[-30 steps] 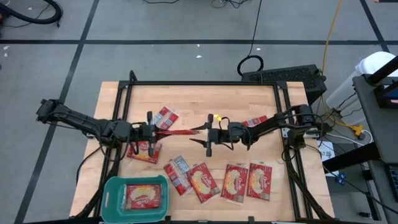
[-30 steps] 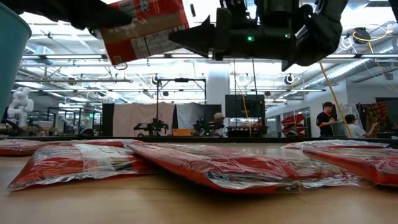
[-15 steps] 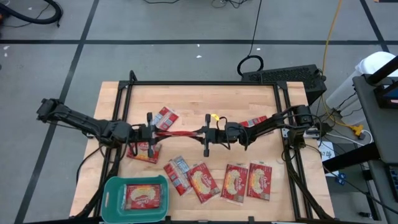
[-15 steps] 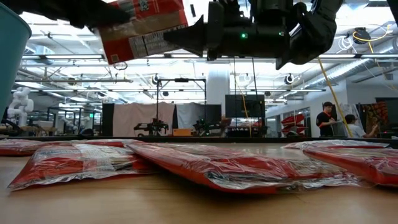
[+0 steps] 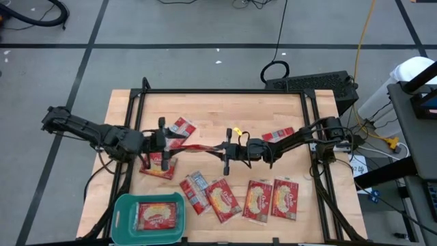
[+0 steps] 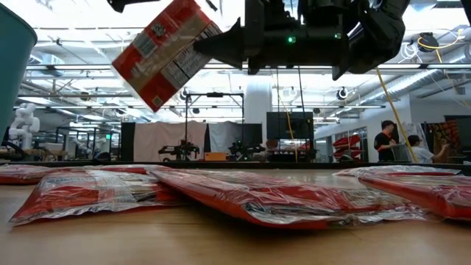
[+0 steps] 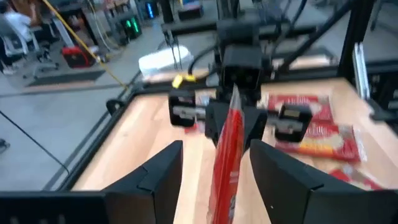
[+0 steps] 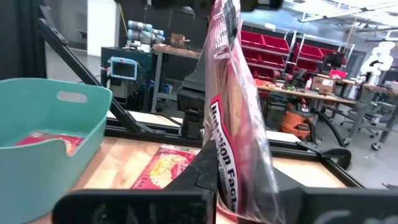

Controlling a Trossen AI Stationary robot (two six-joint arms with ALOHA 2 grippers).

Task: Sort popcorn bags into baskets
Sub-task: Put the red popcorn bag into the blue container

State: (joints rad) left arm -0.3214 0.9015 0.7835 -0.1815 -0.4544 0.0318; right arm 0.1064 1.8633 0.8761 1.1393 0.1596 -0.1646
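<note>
Between both jaws, popcorn bag (image 5: 198, 147) (edge-on), above table (image 5: 266, 113)

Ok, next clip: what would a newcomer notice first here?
One popcorn bag hangs in mid-air above the table's middle, held by the right claw alone. Below it, more red bags lie scattered over the wooden table, and the teal basket at the near left corner already holds one.

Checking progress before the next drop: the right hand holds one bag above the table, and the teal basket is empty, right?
Not empty. The high view shows one bag lying in the basket. The right hand does hold one bag above the table.
</note>
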